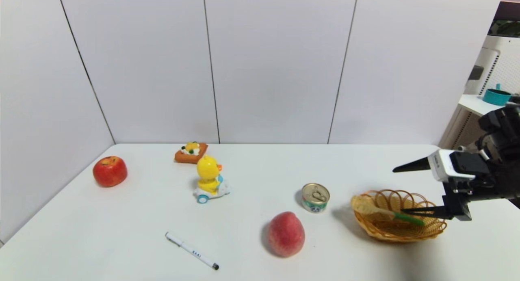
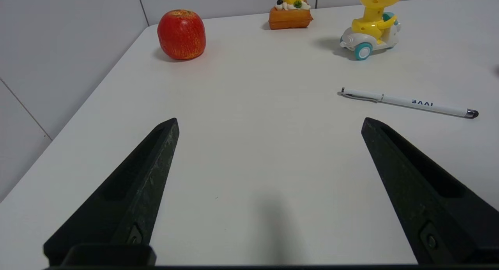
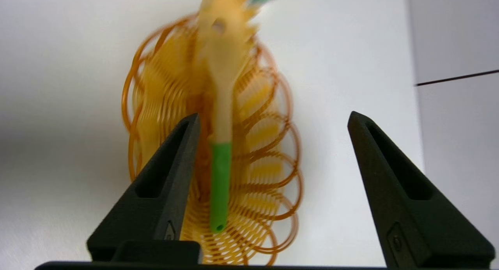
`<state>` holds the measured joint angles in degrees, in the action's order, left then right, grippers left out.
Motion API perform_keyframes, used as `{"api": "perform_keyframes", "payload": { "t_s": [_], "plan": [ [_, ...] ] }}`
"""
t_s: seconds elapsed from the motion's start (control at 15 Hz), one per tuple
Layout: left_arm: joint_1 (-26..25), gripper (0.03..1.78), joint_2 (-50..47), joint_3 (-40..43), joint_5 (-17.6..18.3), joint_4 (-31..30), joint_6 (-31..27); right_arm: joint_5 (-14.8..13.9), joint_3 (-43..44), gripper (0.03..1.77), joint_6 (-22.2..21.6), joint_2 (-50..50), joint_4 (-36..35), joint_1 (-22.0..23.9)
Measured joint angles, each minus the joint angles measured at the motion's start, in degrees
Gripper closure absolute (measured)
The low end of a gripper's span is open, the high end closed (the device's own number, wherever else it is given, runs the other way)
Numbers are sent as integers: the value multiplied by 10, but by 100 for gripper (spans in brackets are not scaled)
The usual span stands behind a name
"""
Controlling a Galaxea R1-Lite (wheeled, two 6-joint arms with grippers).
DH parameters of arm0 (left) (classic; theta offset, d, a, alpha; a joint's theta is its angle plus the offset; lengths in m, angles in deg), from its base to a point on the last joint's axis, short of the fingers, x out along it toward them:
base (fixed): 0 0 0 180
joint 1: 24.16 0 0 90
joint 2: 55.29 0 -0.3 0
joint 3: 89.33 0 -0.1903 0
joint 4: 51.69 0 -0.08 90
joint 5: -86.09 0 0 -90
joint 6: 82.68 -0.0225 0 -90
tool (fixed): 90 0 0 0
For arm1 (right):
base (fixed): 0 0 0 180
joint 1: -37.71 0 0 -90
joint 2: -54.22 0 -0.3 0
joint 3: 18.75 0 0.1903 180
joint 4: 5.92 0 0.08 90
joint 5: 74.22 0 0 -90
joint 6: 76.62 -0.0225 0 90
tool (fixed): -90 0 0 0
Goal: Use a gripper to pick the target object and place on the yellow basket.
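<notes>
The yellow basket (image 1: 407,234) stands at the right of the table. The target object (image 1: 385,211), a pale yellow pronged head on a green handle, lies across the basket with its head on the rim nearest the can. My right gripper (image 1: 398,190) hovers open at the basket's right side, one finger above the other, and the lower finger reaches over the green handle's end. In the right wrist view the utensil (image 3: 220,172) rests free on the basket (image 3: 269,176) beside one finger, and the gripper (image 3: 273,116) holds nothing. My left gripper (image 2: 269,121) is open over bare table.
A tin can (image 1: 315,197) stands left of the basket and a peach (image 1: 286,234) lies nearer me. A white pen (image 1: 191,250), a yellow duck toy (image 1: 209,179), a toy cake (image 1: 191,152) and a red apple (image 1: 109,171) lie further left.
</notes>
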<state>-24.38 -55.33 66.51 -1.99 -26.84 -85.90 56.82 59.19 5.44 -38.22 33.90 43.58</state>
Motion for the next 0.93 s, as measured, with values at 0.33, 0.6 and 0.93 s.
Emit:
{"api": "perform_keyframes", "payload": {
  "t_s": [0.33,0.6,0.93],
  "plan": [
    [0,12,0,0,0,0,0,8,40,29,-314,137,-2,-34],
    [0,12,0,0,0,0,0,-25,36,21,-561,285,1,-45],
    [0,12,0,0,0,0,0,-275,-84,15,-640,448,15,-53]
  ]
}}
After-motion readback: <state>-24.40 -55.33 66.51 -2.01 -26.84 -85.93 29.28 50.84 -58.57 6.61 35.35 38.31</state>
